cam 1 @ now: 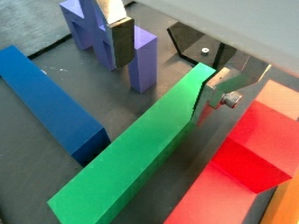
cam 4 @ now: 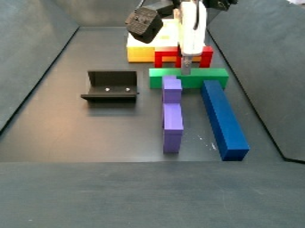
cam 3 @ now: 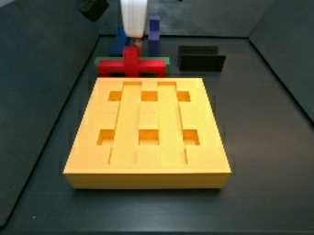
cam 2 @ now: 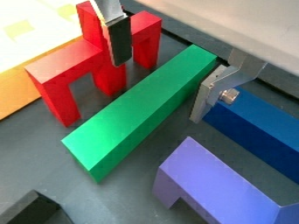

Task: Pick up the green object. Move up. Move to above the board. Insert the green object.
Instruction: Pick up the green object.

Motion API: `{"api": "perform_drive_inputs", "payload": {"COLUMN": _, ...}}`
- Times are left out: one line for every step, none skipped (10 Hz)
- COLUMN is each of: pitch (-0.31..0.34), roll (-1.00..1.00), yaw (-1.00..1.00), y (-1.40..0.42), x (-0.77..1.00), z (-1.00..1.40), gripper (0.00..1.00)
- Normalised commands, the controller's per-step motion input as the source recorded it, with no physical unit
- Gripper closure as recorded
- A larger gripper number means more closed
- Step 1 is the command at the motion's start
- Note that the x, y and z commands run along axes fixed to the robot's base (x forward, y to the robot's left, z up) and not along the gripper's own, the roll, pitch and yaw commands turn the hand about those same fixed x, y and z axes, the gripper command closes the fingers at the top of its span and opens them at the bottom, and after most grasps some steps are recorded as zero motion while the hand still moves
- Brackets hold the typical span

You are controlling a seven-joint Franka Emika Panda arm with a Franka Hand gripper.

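Observation:
The green object (cam 1: 135,157) is a long green bar lying flat on the dark floor, and both wrist views show it (cam 2: 140,105). My gripper (cam 1: 162,87) is low over its middle and open, with one finger on each side of the bar. One finger (cam 1: 225,87) is at the bar's edge. The other finger (cam 2: 117,39) stands a gap away from it. In a side view the gripper (cam 4: 188,40) hangs over the green bar (cam 4: 188,80), just in front of the board (cam 4: 143,49). The board (cam 3: 153,128) is orange-yellow with square holes.
A red piece (cam 2: 82,66) stands close on one side of the bar. A blue bar (cam 4: 220,116) and a purple piece (cam 4: 173,111) lie on the other side. The fixture (cam 4: 110,86) stands apart on the floor. Dark walls enclose the workspace.

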Motion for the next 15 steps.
{"api": "perform_drive_inputs", "payload": {"pitch": -0.009, "roll": -0.05, "yaw": 0.0, "y": 0.0, "x": -0.17, "z": -0.01, "gripper": 0.0}}
{"api": "perform_drive_inputs", "payload": {"pitch": -0.033, "roll": -0.04, "yaw": 0.0, "y": 0.0, "x": -0.16, "z": -0.18, "gripper": 0.0}}
{"api": "perform_drive_inputs", "payload": {"pitch": 0.0, "roll": -0.06, "yaw": 0.0, "y": 0.02, "x": 0.0, "z": -0.11, "gripper": 0.0}}
{"api": "perform_drive_inputs", "payload": {"pitch": 0.0, "roll": -0.08, "yaw": 0.0, "y": 0.14, "x": 0.0, "z": -0.12, "gripper": 0.0}}
{"api": "perform_drive_inputs", "payload": {"pitch": 0.0, "roll": -0.09, "yaw": 0.0, "y": 0.15, "x": 0.01, "z": -0.08, "gripper": 0.0}}
{"api": "perform_drive_inputs", "payload": {"pitch": 0.0, "roll": -0.06, "yaw": 0.04, "y": 0.05, "x": 0.17, "z": -0.16, "gripper": 0.0}}
{"api": "perform_drive_inputs", "payload": {"pitch": 0.0, "roll": -0.06, "yaw": 0.01, "y": 0.03, "x": 0.0, "z": -0.15, "gripper": 0.0}}
{"api": "perform_drive_inputs", "payload": {"pitch": 0.0, "roll": -0.06, "yaw": 0.0, "y": 0.03, "x": 0.0, "z": -0.11, "gripper": 0.0}}
{"api": "perform_drive_inputs", "payload": {"pitch": -0.01, "roll": -0.06, "yaw": 0.0, "y": 0.05, "x": -0.09, "z": -0.15, "gripper": 0.0}}
{"api": "perform_drive_inputs", "payload": {"pitch": 0.0, "roll": 0.0, "yaw": 0.01, "y": -0.09, "x": -0.03, "z": -0.03, "gripper": 0.0}}
{"api": "perform_drive_inputs", "payload": {"pitch": -0.004, "roll": 0.0, "yaw": 0.02, "y": -0.05, "x": -0.01, "z": -0.15, "gripper": 0.0}}
{"api": "perform_drive_inputs", "payload": {"pitch": -0.001, "roll": -0.02, "yaw": 0.0, "y": 0.0, "x": 0.0, "z": -0.21, "gripper": 0.0}}
{"api": "perform_drive_inputs", "payload": {"pitch": 0.0, "roll": -0.05, "yaw": 0.0, "y": 0.05, "x": 0.0, "z": -0.12, "gripper": 0.0}}
{"api": "perform_drive_inputs", "payload": {"pitch": -0.004, "roll": -0.1, "yaw": 0.0, "y": 0.12, "x": -0.04, "z": -0.05, "gripper": 0.0}}
{"api": "perform_drive_inputs", "payload": {"pitch": -0.073, "roll": -0.14, "yaw": -0.02, "y": 0.0, "x": -0.31, "z": 0.01, "gripper": 0.0}}
